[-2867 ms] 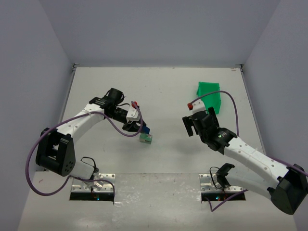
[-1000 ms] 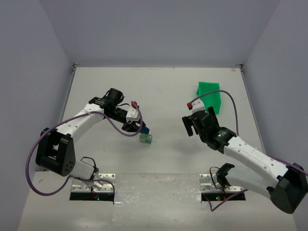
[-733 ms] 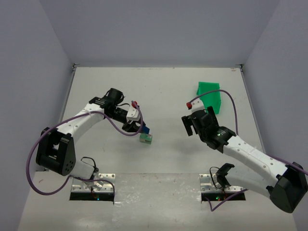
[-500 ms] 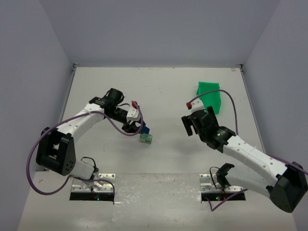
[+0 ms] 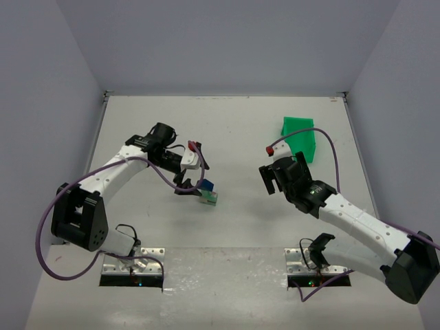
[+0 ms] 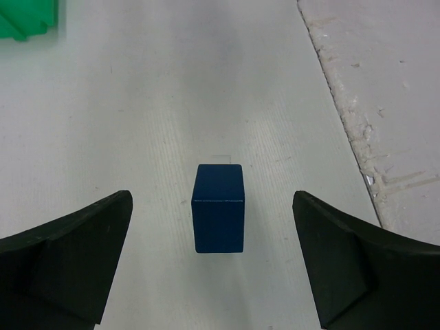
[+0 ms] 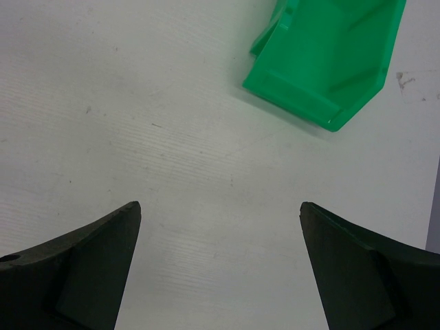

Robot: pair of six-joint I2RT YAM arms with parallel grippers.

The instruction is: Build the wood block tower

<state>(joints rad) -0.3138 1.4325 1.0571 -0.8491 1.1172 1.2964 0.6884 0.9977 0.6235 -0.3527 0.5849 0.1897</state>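
Observation:
A dark blue block [image 5: 207,185] stands on a light green block [image 5: 209,198] left of the table's middle. My left gripper [image 5: 193,177] is open around this small stack, its fingers well apart from the blue block on both sides. In the left wrist view the blue block [image 6: 219,216] stands free between the two wide black fingers [image 6: 82,247] of my left gripper [image 6: 212,201], and the green block beneath it is hidden. My right gripper [image 5: 269,180] hangs open over bare table to the right, and in its wrist view my right gripper [image 7: 218,206] has nothing between its fingers.
A bright green plastic bin [image 5: 300,137] lies at the back right, ahead of the right gripper, and the same bin [image 7: 330,62] shows at the upper right of the right wrist view. A corner of the bin [image 6: 27,17] shows in the left wrist view. A rougher strip [image 6: 385,103] borders the table.
My left gripper has opened wide and let go of the blue block, which stays on the green block. The right arm has not moved.

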